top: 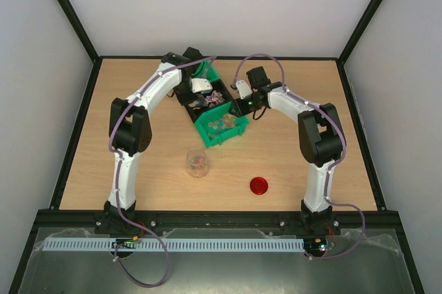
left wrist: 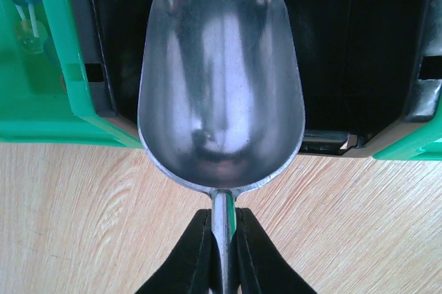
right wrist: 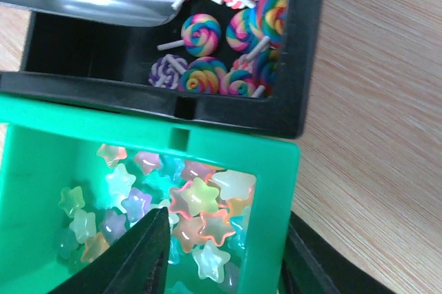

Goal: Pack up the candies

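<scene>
The left gripper (left wrist: 222,230) is clamping shut on the thin handle of a metal scoop (left wrist: 221,87), and the scoop's bowl is hanging over the near rim of the black bin (left wrist: 359,66). Swirl lollipop candies (right wrist: 202,34) are lying in that bin, bunched toward its 3 o'clock side in the right wrist view, with the scoop's edge just beside them.

The right gripper (right wrist: 224,239) is standing open, its jaws straddling one wall of the green bin (right wrist: 138,128): one finger is reaching inside among the star-shaped candies (right wrist: 197,197), and the other is sitting outside the wall.

In the top view the black bin is touching the green bin at its 11 o'clock. A small clear jar (top: 197,162) with some coloured pieces inside is standing on the wooden table (top: 311,163) at the green bin's 7 o'clock, and a red round lid (top: 258,185) is lying at its 5 o'clock, well apart from the jar.
</scene>
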{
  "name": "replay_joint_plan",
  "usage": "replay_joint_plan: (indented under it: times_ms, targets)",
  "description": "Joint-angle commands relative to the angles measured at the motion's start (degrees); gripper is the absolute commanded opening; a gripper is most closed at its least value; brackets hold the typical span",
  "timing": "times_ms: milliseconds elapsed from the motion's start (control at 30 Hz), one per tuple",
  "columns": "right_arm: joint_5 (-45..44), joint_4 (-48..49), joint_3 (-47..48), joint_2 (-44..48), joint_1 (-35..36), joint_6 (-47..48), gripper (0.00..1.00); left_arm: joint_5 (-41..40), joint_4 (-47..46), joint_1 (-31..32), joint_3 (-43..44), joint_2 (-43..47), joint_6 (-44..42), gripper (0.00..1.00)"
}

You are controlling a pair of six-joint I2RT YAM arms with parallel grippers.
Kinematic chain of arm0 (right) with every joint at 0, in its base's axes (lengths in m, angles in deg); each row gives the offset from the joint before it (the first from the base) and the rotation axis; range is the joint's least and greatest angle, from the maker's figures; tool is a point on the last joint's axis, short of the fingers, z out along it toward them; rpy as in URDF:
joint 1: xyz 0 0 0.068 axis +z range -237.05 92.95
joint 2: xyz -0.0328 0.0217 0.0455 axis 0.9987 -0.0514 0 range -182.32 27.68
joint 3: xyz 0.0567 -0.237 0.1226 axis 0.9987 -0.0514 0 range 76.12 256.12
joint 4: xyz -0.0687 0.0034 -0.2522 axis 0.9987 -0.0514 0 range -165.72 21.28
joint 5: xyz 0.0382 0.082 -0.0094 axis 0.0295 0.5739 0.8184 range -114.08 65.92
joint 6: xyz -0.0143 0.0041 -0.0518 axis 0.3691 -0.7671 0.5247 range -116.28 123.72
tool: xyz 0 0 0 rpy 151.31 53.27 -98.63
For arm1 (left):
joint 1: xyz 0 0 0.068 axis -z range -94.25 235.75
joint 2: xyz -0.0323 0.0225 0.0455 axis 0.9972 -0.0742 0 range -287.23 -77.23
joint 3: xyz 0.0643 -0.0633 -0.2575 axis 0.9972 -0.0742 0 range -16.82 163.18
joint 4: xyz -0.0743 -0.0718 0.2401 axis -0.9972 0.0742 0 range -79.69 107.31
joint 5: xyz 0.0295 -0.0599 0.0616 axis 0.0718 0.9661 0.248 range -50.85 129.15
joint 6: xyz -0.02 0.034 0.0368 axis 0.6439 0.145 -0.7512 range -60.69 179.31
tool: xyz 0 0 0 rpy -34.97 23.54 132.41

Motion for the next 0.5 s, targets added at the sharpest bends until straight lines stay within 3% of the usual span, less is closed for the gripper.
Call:
replay_joint_plan:
  times_ms: [0,133,300,467]
  targets:
    - [-0.5,1.9,-1.7,1.0,0.5,1.1,0.38,-1.2,0.5,0.7,0.3,-4.4,2.1,0.02]
    - [-0.2,2.0,-1.6,1.1,0.6,1.1,0.27,0.9,-0.5,1.3,0.3,-5.1,3.3,0.02]
    - [0.0,2.6,-2.1,1.7,0.7,1.1,0.24,3.6,-1.6,1.4,0.0,-6.0,4.3,0.02]
    - [-0.3,3.8,-3.1,2.4,1.1,1.6,0.12,7.5,-4.7,1.4,-2.0,-6.2,5.3,0.02]
